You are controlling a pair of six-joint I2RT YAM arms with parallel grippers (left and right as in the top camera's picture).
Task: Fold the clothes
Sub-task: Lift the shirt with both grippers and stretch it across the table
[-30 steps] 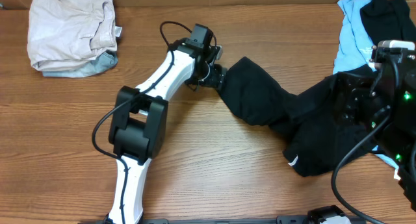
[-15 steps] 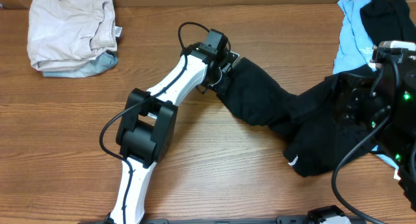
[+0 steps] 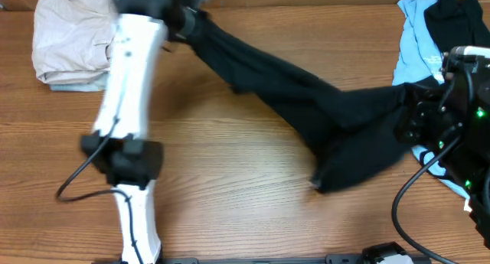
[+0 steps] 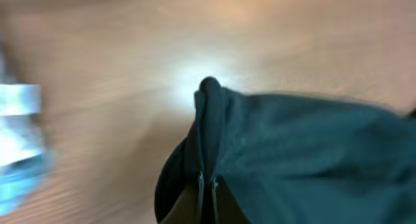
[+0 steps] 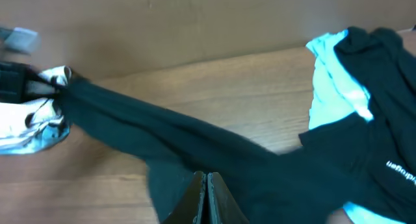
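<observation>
Stretching black garment [image 3: 306, 103] far left, left claw [image 4: 207, 182] newly clamped

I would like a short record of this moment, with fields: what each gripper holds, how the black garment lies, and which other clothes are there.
left gripper: shut on one end of the black garment
right gripper: shut on the same garment, at its right part
black garment: stretched as a long diagonal band across the table
other clothes: beige pile far left; light blue garment far right, with a logo garment on it
fold: not yet made
</observation>
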